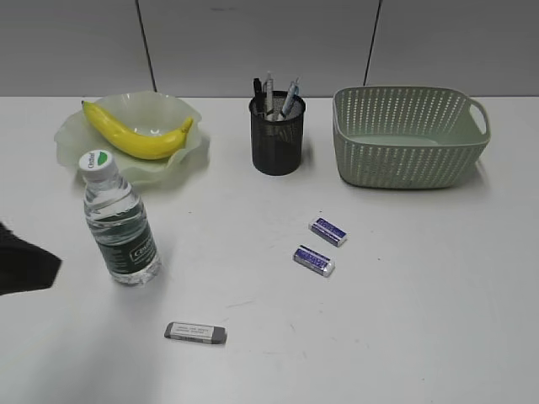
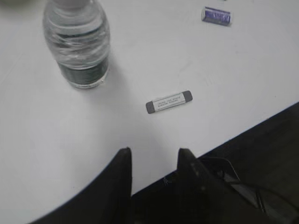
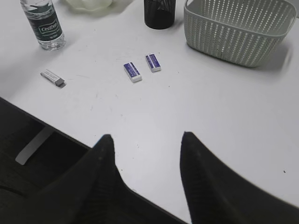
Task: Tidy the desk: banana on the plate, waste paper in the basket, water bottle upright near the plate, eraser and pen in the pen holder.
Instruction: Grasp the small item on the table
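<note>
The banana lies in the wavy green plate at the back left. In front of it the water bottle stands upright. Pens stick out of the black mesh pen holder. Two purple-sleeved erasers lie mid-desk, and a grey eraser lies near the front. The basket stands at the back right. No waste paper is in view. My left gripper hangs open and empty over the front edge, short of the grey eraser. My right gripper is open and empty.
The desk's front edge runs just under the left fingers, with dark floor beyond. A dark part of the left arm enters the exterior view at the left edge, beside the bottle.
</note>
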You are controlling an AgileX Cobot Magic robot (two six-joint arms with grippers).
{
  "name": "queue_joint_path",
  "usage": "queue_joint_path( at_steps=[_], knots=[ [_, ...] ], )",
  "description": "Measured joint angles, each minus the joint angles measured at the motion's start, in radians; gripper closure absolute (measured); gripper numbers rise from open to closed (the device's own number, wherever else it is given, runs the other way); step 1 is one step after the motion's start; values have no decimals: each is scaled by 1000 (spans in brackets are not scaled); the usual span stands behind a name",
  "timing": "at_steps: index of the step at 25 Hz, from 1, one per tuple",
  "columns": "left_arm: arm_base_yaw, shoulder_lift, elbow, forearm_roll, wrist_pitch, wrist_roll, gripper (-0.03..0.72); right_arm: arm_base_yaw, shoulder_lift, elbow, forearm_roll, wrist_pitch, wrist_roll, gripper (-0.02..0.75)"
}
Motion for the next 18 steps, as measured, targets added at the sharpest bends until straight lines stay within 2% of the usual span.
queue_joint_path(
  at_steps=[2,5,10,14,18],
  knots=[
    [0,105,-32,-52,-5,88,440,0,0,0,-1,-1,0,367],
    [-28,238,-88,-111,-6,285,429,0,0,0,0,-1,0,367],
    [-121,406,-183,-119,-4,575,382,0,0,0,-1,-2,0,367],
    [-185,515,-244,-33,-5,671,374,0,0,0,-1,-2,-1,367],
    [-205,622,-300,31,-1,730,371,0,0,0,-1,-2,-1,367]
  ],
)
